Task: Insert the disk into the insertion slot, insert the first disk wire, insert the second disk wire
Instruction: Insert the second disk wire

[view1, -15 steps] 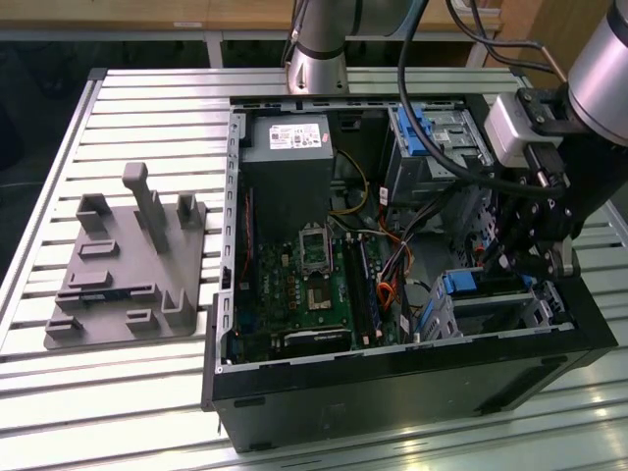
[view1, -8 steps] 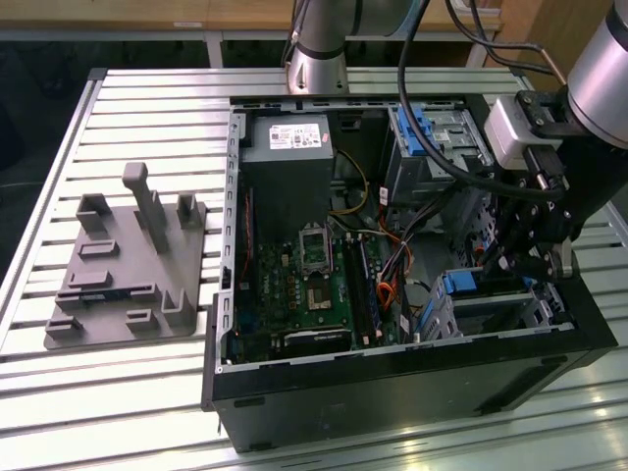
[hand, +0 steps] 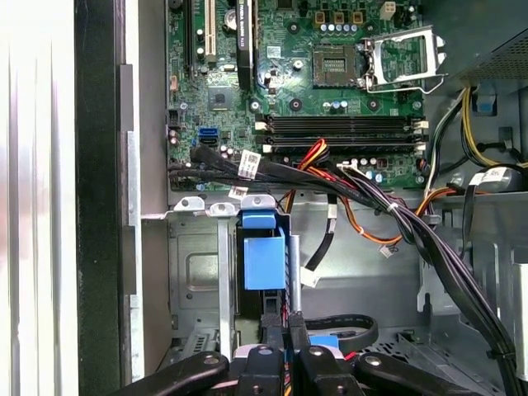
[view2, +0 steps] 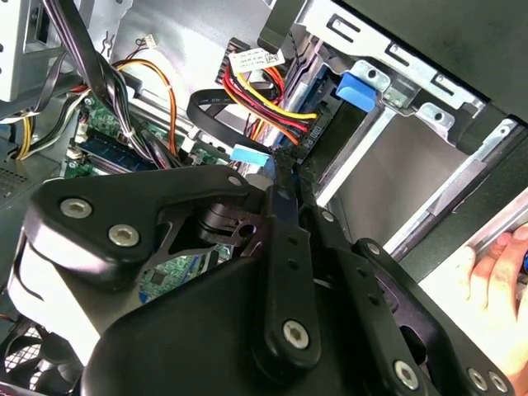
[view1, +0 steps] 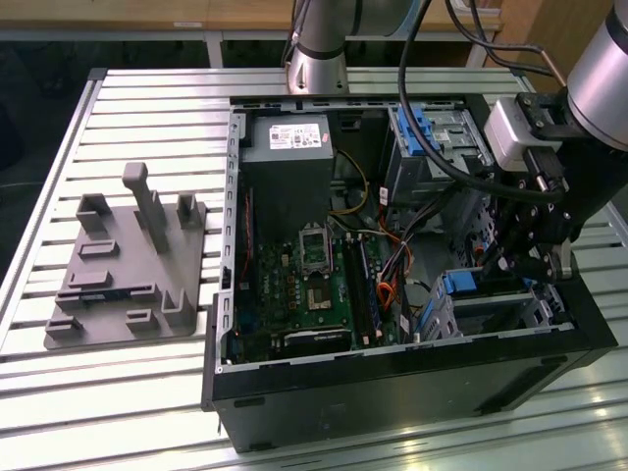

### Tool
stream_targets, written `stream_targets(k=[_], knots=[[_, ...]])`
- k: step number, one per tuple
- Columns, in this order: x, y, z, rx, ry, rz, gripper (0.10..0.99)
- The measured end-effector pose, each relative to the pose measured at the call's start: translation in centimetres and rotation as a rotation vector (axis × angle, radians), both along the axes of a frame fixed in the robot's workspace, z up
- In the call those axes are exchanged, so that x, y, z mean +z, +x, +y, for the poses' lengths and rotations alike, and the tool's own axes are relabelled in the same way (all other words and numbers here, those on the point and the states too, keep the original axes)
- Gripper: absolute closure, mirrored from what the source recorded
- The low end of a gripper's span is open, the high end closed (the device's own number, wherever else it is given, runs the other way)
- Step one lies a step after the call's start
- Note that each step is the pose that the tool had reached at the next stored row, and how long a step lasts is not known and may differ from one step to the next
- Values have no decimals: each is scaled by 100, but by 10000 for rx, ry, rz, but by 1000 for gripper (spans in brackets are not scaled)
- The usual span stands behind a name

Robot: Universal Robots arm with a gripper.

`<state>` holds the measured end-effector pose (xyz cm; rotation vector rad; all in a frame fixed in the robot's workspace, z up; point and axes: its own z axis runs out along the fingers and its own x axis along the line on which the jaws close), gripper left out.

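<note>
The disk, of which the bright blue carrier end (hand: 264, 262) shows, sits inside the insertion slot (hand: 194, 272), a low silver cage at the near corner of the open computer case on the exterior view's right (view1: 510, 309). My gripper (hand: 285, 326) hangs just above that end of the cage (view1: 515, 265). Its black fingers are drawn together on a black plug (view2: 299, 139) with red, yellow and black wires, right at the disk's edge. A light-blue plug (view2: 250, 154) on a flat black cable lies loose beside the fingers.
A person's hand (view2: 495, 276) rests outside the case wall. A thick black wire bundle (hand: 412, 231) crosses beside the cage. The motherboard (view1: 324, 285), the power supply (view1: 289, 167) and a taller bay with a blue latch (view1: 422, 137) stand inside the case. A grey fixture (view1: 128, 265) lies on the slatted table.
</note>
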<state>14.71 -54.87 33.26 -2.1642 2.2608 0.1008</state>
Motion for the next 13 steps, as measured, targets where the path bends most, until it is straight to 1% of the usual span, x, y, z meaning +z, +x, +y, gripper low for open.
stream_targets(k=[1,8,13], knots=[[0,0,0,0,0,11,941],[19,0,0,0,1,34,941],[20,1,-21,0,0,59,941]])
